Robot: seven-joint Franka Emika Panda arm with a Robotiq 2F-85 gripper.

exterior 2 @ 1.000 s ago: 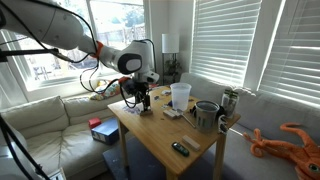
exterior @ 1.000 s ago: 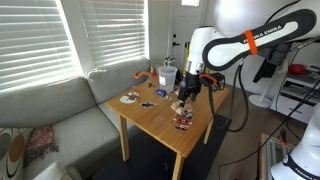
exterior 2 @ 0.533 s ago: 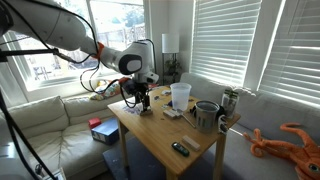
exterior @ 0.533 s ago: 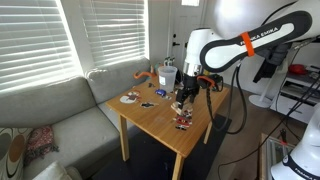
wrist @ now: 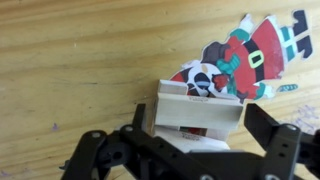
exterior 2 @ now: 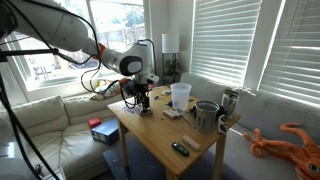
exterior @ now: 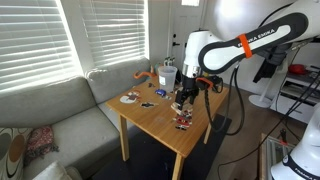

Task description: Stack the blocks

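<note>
Blocks: pale wooden one sitting on bench, touching flat Santa figure, lying between spread jaws of end effector. End effector released, gripping nothing. Likely lining up grasp; next move calling for squeezing block squarely, then lifting. Arm reaching down, wrist pointing at bench.

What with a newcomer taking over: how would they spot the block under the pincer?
Start at the wooden table beside the sofa, find the open pincer over it. Between its fingers sits a plain pale wood block, unlike the colourful Santa figure beside it.
</note>
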